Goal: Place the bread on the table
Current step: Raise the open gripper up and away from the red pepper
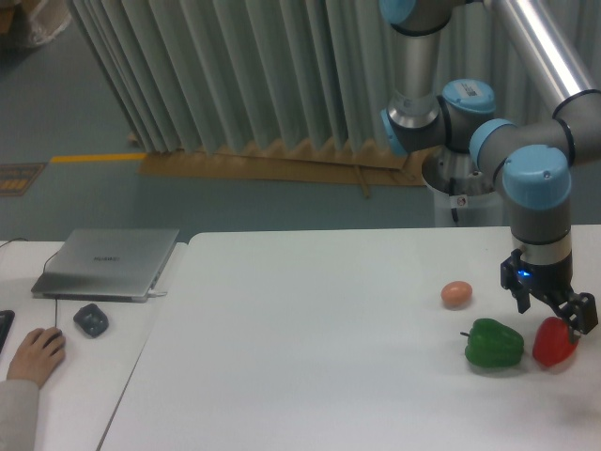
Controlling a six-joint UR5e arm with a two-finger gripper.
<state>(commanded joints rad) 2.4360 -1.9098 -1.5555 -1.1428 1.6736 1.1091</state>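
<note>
No bread shows in this view; it is hidden or out of frame. The white table [310, 338] fills the lower middle and right. My gripper [554, 312] hangs at the table's right side with its two dark fingers spread wide, so it is open. Below it sits a red bell pepper [552, 344]. I cannot tell whether the fingers touch the pepper.
A green bell pepper [494, 344] lies just left of the red one, and a small brown egg [456, 294] sits further left. On the narrower desk at left are a closed laptop [108, 262], a mouse [90, 319] and a person's hand [36, 354].
</note>
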